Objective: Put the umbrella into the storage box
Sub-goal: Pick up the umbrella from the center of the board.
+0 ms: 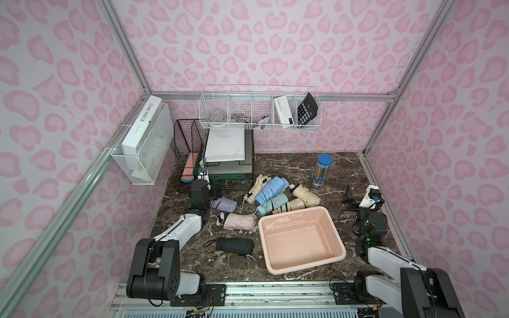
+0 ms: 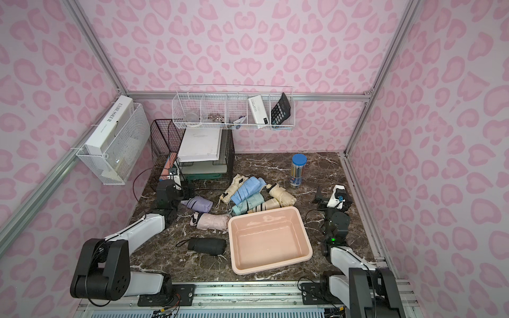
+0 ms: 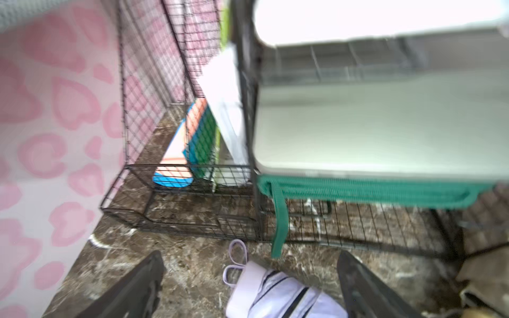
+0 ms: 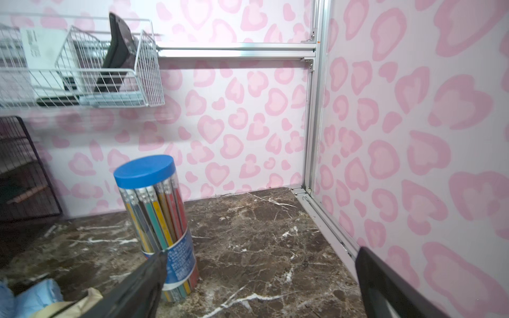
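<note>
The storage box, a shallow pale pink tub, sits empty at the front right of the marble table. Folded umbrellas lie around it: lilac, pale pink, black, and a pile of blue, teal and cream ones behind the box. My left gripper is open over the lilac umbrella's handle end, which lies on the table below its fingers untouched. My right gripper hangs open and empty to the right of the box, above bare marble.
A black wire file rack and a tray stand with papers fill the back left, just beyond the left gripper. A blue-lidded pencil tub stands near the right gripper. White wire baskets hang on the walls.
</note>
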